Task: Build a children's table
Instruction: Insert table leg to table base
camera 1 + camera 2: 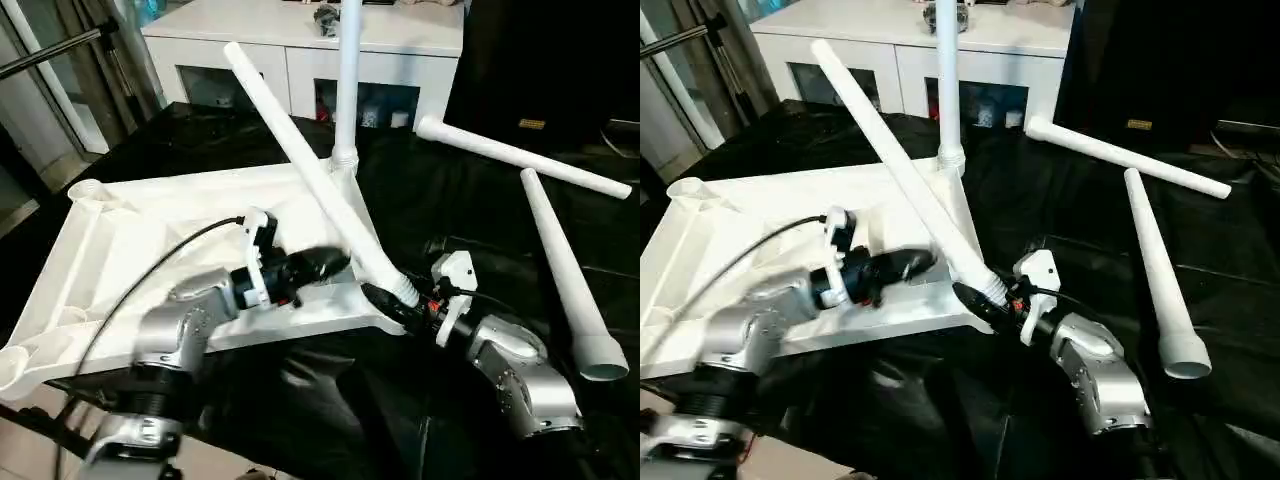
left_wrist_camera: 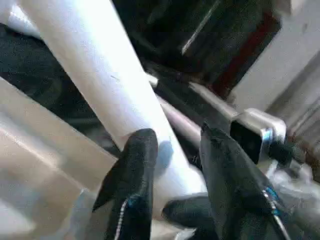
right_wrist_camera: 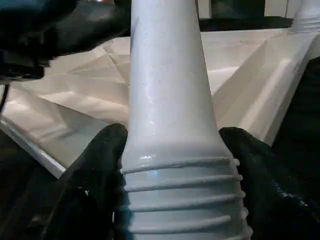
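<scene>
The white tabletop [image 1: 150, 230] lies underside up on black cloth. One white leg [image 1: 348, 80] stands upright in its far right corner socket. A second leg [image 1: 310, 165] leans back to the left, its threaded end at the near right corner. My right gripper [image 1: 390, 300] is shut on that threaded end, one finger [image 3: 100, 160] on each side of it. My left gripper [image 1: 335, 263] reaches over the ribbed underside to the same leg. In the left wrist view its fingers [image 2: 135, 175] stand apart beside the leg [image 2: 105, 75], open.
Two loose white legs [image 1: 520, 155] [image 1: 565, 270] lie on the black cloth to the right. A white glass-door cabinet [image 1: 300, 40] stands behind the table. A black cable [image 1: 150, 270] runs along my left forearm over the tabletop.
</scene>
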